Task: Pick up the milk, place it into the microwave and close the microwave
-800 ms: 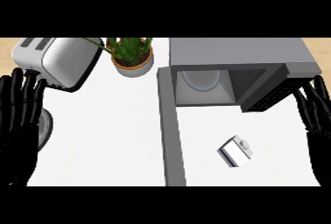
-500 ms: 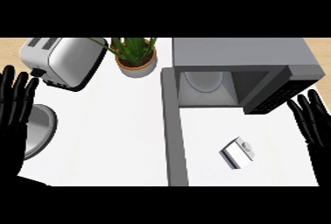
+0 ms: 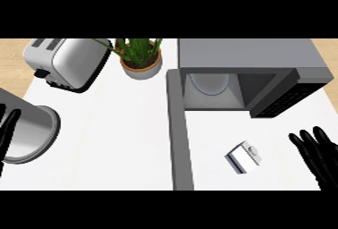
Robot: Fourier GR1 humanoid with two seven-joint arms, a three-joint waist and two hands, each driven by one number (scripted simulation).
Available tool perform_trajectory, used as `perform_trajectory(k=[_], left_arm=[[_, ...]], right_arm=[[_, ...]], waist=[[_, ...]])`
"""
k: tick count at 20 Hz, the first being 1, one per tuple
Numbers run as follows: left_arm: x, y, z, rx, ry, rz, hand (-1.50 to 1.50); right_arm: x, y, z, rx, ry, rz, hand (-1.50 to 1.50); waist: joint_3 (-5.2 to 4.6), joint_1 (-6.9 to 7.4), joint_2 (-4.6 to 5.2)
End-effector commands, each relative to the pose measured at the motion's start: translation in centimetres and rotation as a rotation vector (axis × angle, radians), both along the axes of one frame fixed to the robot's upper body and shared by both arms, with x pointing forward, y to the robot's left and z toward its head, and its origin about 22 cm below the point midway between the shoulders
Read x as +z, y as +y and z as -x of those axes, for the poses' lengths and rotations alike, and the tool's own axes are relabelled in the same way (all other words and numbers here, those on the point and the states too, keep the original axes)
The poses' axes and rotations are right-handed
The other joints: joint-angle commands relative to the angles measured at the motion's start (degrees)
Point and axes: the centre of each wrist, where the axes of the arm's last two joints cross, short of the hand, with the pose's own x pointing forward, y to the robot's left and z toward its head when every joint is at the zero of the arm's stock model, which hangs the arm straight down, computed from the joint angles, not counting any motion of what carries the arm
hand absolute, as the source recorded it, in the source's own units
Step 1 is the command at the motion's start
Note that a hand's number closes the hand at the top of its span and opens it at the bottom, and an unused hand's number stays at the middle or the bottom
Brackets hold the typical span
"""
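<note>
A small white and blue milk carton [image 3: 245, 157] stands on the white counter in front of the microwave. The grey microwave [image 3: 251, 60] sits at the back right, its cavity [image 3: 214, 89] showing a glass turntable. Its door [image 3: 177, 134] swings out toward me along the left side of the carton. My right hand [image 3: 320, 154] shows at the right edge, fingers straight and spread, to the right of the carton and apart from it. My left hand [image 3: 8, 127] shows only as dark fingers at the left edge, holding nothing.
A silver toaster [image 3: 66, 62] stands at the back left. A potted green plant [image 3: 140, 58] is beside it, just left of the microwave. A shiny metal pot [image 3: 30, 132] sits at the left edge by my left hand.
Both hands have slid lower, the left one also outward toward the view's edge. The carton, door and microwave have not moved on the counter; the view shifted slightly.
</note>
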Motion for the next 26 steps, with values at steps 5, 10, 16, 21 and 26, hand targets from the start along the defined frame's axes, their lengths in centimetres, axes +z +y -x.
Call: perform_trajectory(k=[5, 10, 16, 21, 26], left_arm=[[2.3, 0.4, 5.5, -0.025, 0.007, 0.019, -1.5], [0.8, 2.3, 5.9, 0.014, 0.013, 0.027, -1.5], [1.6, 3.5, 6.6, -0.021, -0.001, 0.0, -1.5], [1.3, 3.1, 9.5, -0.014, 0.0, 0.005, -1.5], [1.2, 4.7, 9.4, -0.022, 0.024, 0.002, -1.5]], right_arm=[[-1.8, -0.8, -1.4, -0.08, 0.045, 0.066, -1.5], [-4.0, -1.0, -0.6, -0.095, 0.068, 0.074, -1.5], [-7.4, -1.2, -1.2, -0.184, 0.131, 0.094, -1.5], [-11.8, -3.1, -2.1, -0.262, 0.195, 0.142, -1.5], [-16.3, -5.2, -2.5, -0.278, 0.235, 0.154, -1.5]], waist=[[0.03, 0.75, 0.06], [0.01, 0.37, 0.06], [0.03, 0.48, 0.06], [0.05, 1.52, -0.09], [0.08, 1.16, 0.05]])
